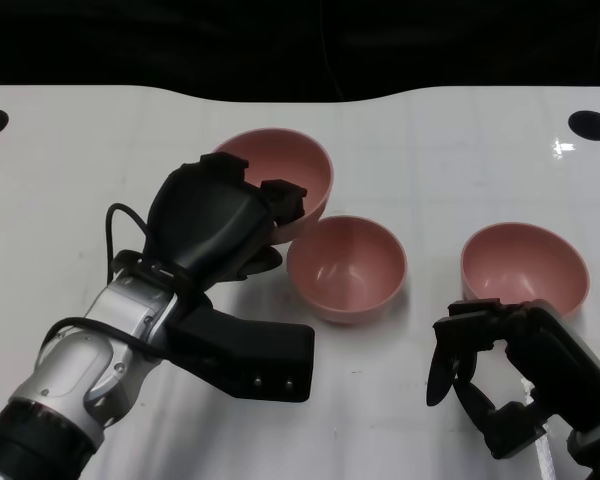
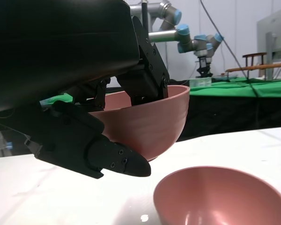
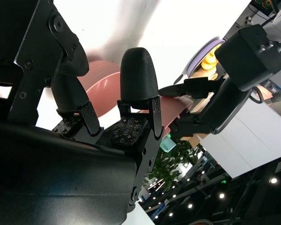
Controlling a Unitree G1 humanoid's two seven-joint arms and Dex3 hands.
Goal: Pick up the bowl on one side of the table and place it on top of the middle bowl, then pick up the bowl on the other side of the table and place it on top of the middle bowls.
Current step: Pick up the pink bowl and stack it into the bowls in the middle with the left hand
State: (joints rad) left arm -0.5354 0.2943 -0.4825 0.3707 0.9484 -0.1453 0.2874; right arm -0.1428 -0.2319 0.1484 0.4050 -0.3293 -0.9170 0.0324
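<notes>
The left hand point(image 1: 215, 225), a rounded black shell on a silver forearm, is seen left of centre in the head view, holding a pink bowl point(image 1: 290, 170) by its near rim; in the left wrist view the fingers point(image 2: 147, 75) are hooked over the rim with the thumb point(image 2: 110, 157) under the wall, and the bowl is tilted and lifted off the white table point(image 1: 80, 150). The middle bowl point(image 1: 347, 268) lies just to the right of and below the held bowl in the head view, close beside it but not under it; the coming move is judged to be a short carry toward centre frame, then a lowering so the rims nest. The right hand point(image 1: 490, 370) rests at lower right, fingers curled loosely with nothing in them; the third bowl point(image 1: 525, 265) sits just above it, nearer this hand than the other. All three bowls are round, deep, smooth and matte pink, likely plastic; being round, no long axis is offered.
</notes>
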